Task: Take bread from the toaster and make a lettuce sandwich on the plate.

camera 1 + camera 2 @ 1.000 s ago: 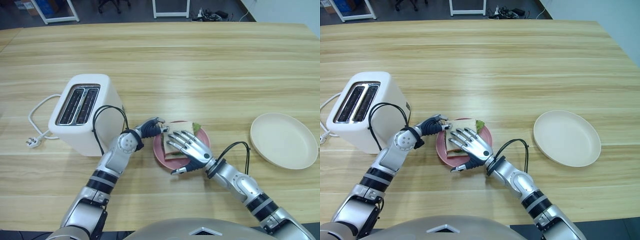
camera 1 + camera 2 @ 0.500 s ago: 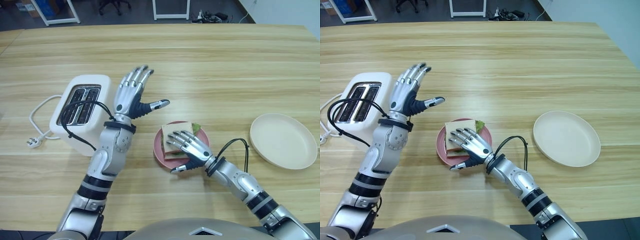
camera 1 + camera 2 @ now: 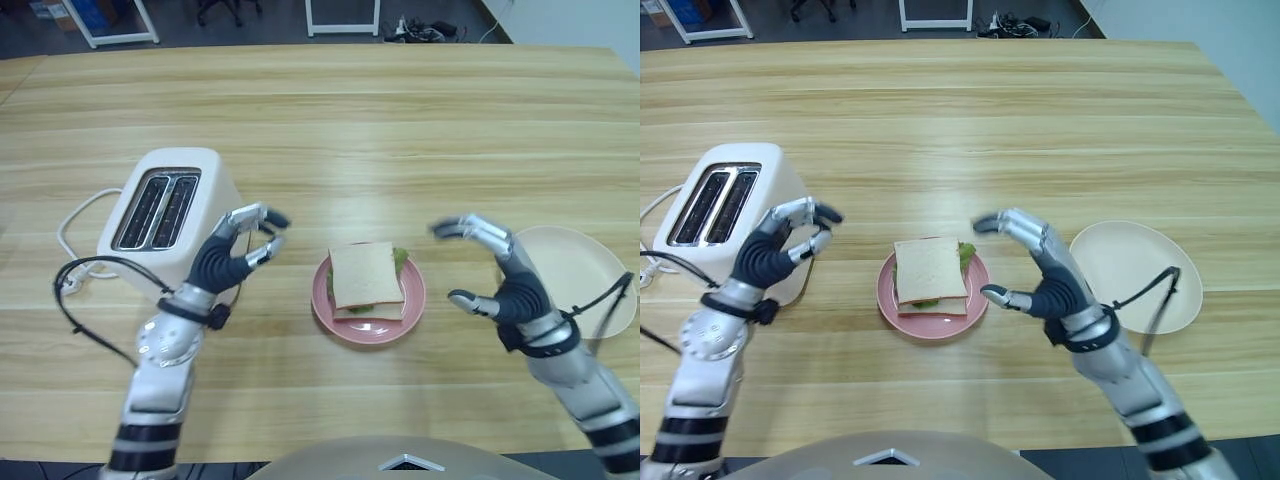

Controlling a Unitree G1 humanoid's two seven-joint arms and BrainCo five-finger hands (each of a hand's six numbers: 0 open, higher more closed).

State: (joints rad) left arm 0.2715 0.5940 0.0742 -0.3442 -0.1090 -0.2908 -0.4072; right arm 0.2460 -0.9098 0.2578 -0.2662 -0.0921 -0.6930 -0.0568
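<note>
A sandwich (image 3: 366, 278) lies on the pink plate (image 3: 412, 313) near the table's front middle: a white bread slice on top, green lettuce (image 3: 399, 258) peeking out at its far right edge. The white toaster (image 3: 171, 226) stands to the left with both slots empty. My left hand (image 3: 235, 258) hovers between toaster and plate, fingers loosely curved, holding nothing. My right hand (image 3: 495, 279) hangs to the right of the plate, fingers spread and curved, empty, apart from the sandwich.
A cream plate (image 3: 573, 281) sits at the right, just behind my right hand. The toaster's white cord and plug (image 3: 68, 284) trail off to the left. Bare wooden table (image 3: 380, 140) stretches behind.
My right hand has lifted off the sandwich and drawn back to the right. My left hand went up beside the toaster, then came down lower and curled slightly.
</note>
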